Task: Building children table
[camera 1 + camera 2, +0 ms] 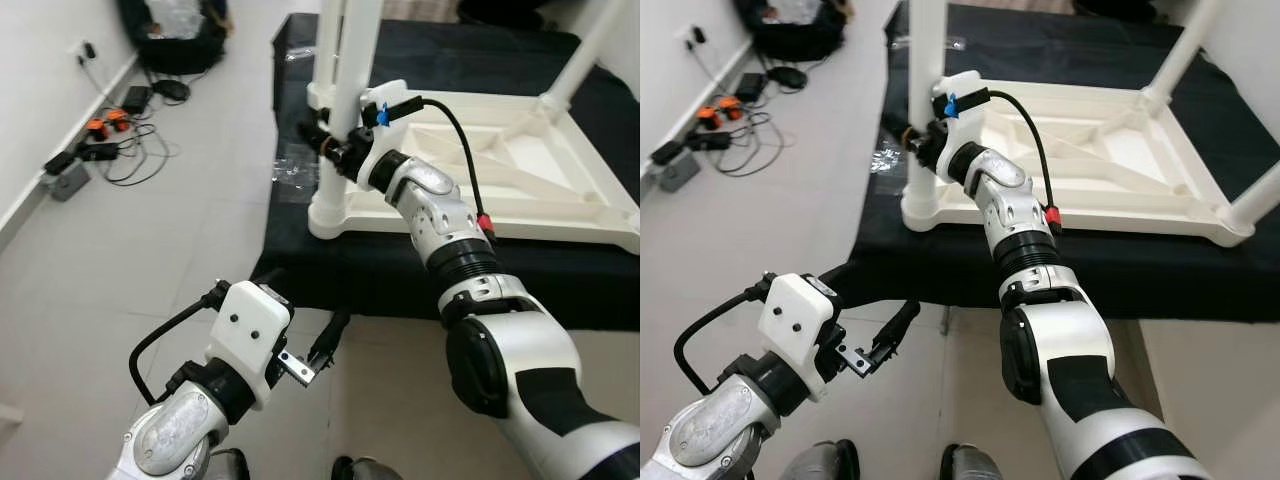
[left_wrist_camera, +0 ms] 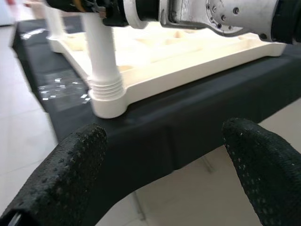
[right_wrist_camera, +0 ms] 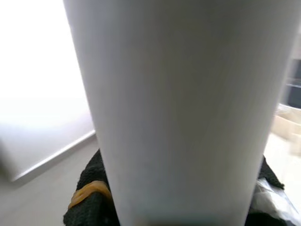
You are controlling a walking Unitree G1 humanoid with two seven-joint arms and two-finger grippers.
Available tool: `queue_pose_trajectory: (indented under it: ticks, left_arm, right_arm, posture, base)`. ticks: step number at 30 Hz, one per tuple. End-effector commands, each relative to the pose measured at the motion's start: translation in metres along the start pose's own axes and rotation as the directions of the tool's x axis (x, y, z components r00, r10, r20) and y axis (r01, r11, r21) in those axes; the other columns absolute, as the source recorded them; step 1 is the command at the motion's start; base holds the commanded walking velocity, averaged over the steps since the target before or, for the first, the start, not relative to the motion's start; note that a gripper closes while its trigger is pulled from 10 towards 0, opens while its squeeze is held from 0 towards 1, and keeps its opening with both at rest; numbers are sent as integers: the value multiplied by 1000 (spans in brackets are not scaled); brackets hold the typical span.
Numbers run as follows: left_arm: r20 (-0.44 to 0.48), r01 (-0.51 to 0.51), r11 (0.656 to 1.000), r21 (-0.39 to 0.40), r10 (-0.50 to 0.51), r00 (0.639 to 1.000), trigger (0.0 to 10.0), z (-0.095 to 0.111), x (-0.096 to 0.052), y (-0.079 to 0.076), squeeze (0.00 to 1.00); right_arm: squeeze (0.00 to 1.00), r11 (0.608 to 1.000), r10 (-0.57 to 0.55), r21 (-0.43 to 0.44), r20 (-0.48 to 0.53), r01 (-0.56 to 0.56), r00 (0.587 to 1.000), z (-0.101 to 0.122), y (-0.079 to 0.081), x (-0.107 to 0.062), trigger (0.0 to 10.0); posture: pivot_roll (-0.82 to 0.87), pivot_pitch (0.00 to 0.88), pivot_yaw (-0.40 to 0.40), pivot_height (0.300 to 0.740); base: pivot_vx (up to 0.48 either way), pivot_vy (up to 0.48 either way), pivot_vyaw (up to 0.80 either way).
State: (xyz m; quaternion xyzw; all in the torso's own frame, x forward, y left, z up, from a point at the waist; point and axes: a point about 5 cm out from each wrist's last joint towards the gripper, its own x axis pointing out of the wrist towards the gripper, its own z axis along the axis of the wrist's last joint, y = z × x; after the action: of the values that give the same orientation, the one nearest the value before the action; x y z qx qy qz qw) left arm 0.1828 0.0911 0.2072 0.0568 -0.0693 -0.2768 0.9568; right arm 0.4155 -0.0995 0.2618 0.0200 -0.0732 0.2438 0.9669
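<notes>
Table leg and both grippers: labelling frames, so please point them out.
Table leg [image 1: 333, 180], left eye view, lower shaft.
Right gripper [image 1: 322, 140], left eye view, fingertips at leg.
Left gripper [image 1: 330, 340], left eye view, fingertips.

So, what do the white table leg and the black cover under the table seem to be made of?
The white round table leg looks like moulded plastic: smooth, with a ridged threaded collar at its base. The black cover seems to be cloth: matte, and it drapes over the edge.

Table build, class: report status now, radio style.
Right gripper shut on leg at near corner of upturned table. Left gripper open, low over floor, off the black cloth. Nothing in the way.
</notes>
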Motion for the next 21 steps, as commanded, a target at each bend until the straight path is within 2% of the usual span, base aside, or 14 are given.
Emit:
queue_pose_trajectory:
  ticks: [1, 2, 3, 5, 7, 9, 11, 13, 14, 15, 16, 17, 18, 21]
  left_arm:
    - [-10, -2, 1000, 8, 2, 1000, 10000, -2, -2, 0, 0]
    - [-10, -2, 1000, 8, 2, 1000, 10000, -2, -2, 0, 0]
    - [-9, -5, 1000, 10, 5, 1000, 10000, -2, -2, 1, 0]
    - [-9, -6, 1000, 11, 6, 1000, 10000, -2, -1, 1, 0]
    - [-6, -10, 1000, 13, 10, 1000, 10000, -2, -1, 2, 0]
    - [-6, -10, 1000, 13, 10, 1000, 10000, -2, -1, 2, 0]
    - [-5, -12, 1000, 12, 12, 1000, 10000, -2, 0, 2, 0]
    - [-5, -12, 1000, 12, 12, 1000, 10000, -2, 0, 2, 0]
    - [-5, -11, 1000, 11, 11, 1000, 10000, -2, 0, 1, 0]
    - [-5, -11, 1000, 11, 11, 1000, 10000, -2, 0, 1, 0]
    - [-8, -10, 1000, 8, 10, 1000, 10000, -2, 0, 1, 0]
    - [-8, -10, 1000, 8, 10, 1000, 10000, -2, 0, 1, 0]
    - [-9, -10, 1000, 7, 10, 1000, 10000, -2, 0, 1, 0]
    - [-9, -10, 1000, 6, 10, 1000, 10000, -3, 0, 1, 0]
  right_arm:
    - [0, 966, -246, 36, -181, 256, 952, -43, -28, -19, 10000]
    - [0, 966, -246, 36, -181, 256, 952, -43, -28, -19, 10000]
    - [0, 918, -388, 13, -187, 397, 902, -42, -40, -24, 10000]
    - [0, 900, -427, 13, -179, 436, 887, -41, -43, -25, 10000]
    - [0, 844, -525, 22, -168, 536, 834, -39, -47, -28, 10000]
    - [0, 844, -525, 22, -168, 536, 834, -39, -47, -28, 10000]
    - [0, 747, -654, 17, -159, 664, 740, -37, -49, -30, 10000]
    - [0, 747, -654, 17, -159, 664, 740, -37, -49, -30, 10000]
    - [0, 705, -698, 18, -155, 709, 699, -36, -49, -31, 10000]
    - [0, 705, -698, 18, -155, 709, 699, -36, -49, -31, 10000]
    - [0, 622, -775, 22, -127, 783, 619, -32, -45, -32, 10000]
    - [0, 622, -775, 22, -127, 783, 619, -32, -45, -32, 10000]
    - [0, 589, -801, 23, -108, 807, 588, -30, -42, -32, 10000]
    - [0, 564, -819, 37, -97, 825, 565, -28, -39, -30, 10000]
  posture:
    - [126, 244, -64, 740]
    - [126, 244, -64, 740]
    - [127, 241, -62, 740]
    - [127, 241, -62, 740]
    - [124, 239, -61, 740]
    - [124, 239, -61, 740]
    - [121, 241, -62, 740]
    - [121, 241, -62, 740]
    - [121, 241, -62, 740]
    - [121, 241, -62, 740]
    - [119, 248, -62, 740]
    - [119, 248, -62, 740]
    - [119, 248, -63, 740]
    - [119, 248, -63, 740]
  base:
    - [0, 0, 0]
    - [0, 0, 0]
    - [0, 0, 0]
    - [0, 0, 0]
    - [0, 0, 0]
    - [0, 0, 0]
    - [0, 0, 0]
    - [0, 0, 0]
    - [0, 0, 0]
    - [0, 0, 0]
    - [0, 0, 0]
    - [0, 0, 0]
    - [0, 0, 0]
    - [0, 0, 0]
